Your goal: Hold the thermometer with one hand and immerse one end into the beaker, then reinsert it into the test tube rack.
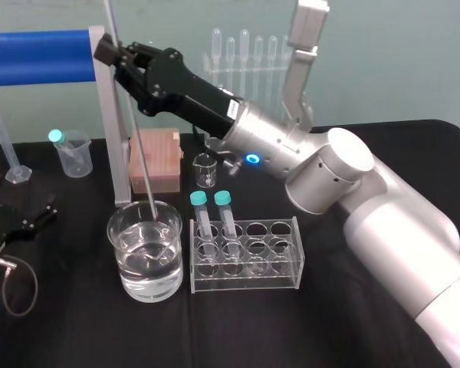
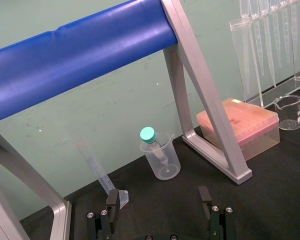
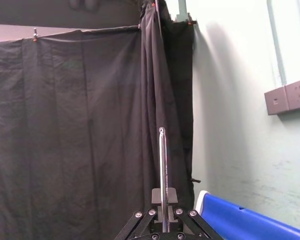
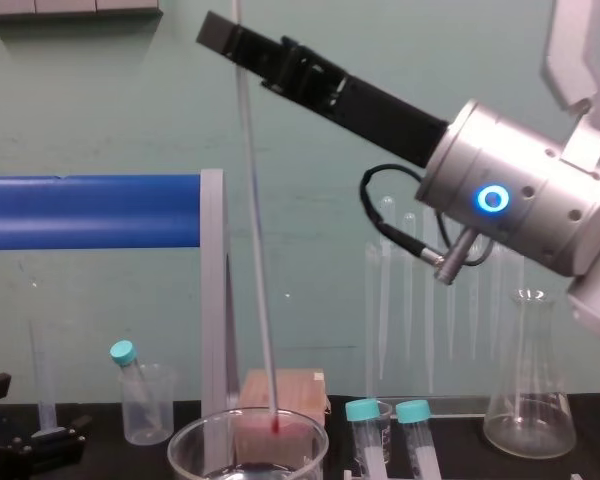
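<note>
One end of the thermometer (image 1: 136, 146) stood in the beaker (image 1: 174, 270), our right gripper (image 1: 111, 52) clamped high on it, our left gripper (image 2: 159, 197) wide open by the left edge of the tabletop (image 1: 77, 330).

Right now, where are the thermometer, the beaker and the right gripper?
thermometer (image 4: 259, 250): chest view, mid-shaft, below the grip.
beaker (image 1: 147, 277): head view, front glass wall.
right gripper (image 1: 110, 50): head view, between the fingertips, shut on the thermometer.
</note>
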`<state>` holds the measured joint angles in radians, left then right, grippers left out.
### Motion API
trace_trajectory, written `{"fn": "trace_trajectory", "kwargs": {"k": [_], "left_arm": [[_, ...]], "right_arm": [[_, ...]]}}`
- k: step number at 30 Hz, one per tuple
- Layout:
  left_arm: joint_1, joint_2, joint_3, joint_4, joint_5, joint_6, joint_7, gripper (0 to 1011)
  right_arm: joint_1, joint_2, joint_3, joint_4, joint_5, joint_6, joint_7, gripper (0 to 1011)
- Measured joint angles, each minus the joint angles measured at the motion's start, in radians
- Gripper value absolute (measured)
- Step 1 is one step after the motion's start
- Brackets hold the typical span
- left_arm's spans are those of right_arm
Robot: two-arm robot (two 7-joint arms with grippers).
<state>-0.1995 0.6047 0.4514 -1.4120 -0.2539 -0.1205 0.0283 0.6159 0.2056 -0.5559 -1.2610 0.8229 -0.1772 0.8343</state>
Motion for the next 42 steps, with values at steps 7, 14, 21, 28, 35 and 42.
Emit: {"fn": "trace_trajectory", "kwargs": {"k": [7, 14, 21, 28, 35, 42], "left_arm": [[0.000, 0.000, 0.000, 0.000, 0.000, 0.000, 0.000, 1008], [0.000, 0.000, 0.000, 0.000, 0.000, 0.000, 0.000, 1008], [0.000, 0.000, 0.000, 0.000, 0.000, 0.000, 0.000, 1008], [0.000, 0.000, 0.000, 0.000, 0.000, 0.000, 0.000, 1008], [0.000, 0.000, 0.000, 0.000, 0.000, 0.000, 0.000, 1008], [0.000, 0.000, 0.000, 0.000, 0.000, 0.000, 0.000, 1008]], "right_arm": [[0.018, -0.026, -0.026, 0.041, -0.004, -0.006, 0.008, 57], [0.034, -0.053, -0.046, 0.095, -0.026, -0.021, 0.009, 57], [0.048, -0.078, -0.054, 0.161, -0.064, -0.041, -0.001, 57], [0.051, -0.089, -0.054, 0.202, -0.091, -0.047, -0.008, 57], [0.044, -0.091, -0.052, 0.213, -0.107, -0.043, -0.007, 57], [0.028, -0.081, -0.049, 0.198, -0.111, -0.027, -0.003, 57]]}}
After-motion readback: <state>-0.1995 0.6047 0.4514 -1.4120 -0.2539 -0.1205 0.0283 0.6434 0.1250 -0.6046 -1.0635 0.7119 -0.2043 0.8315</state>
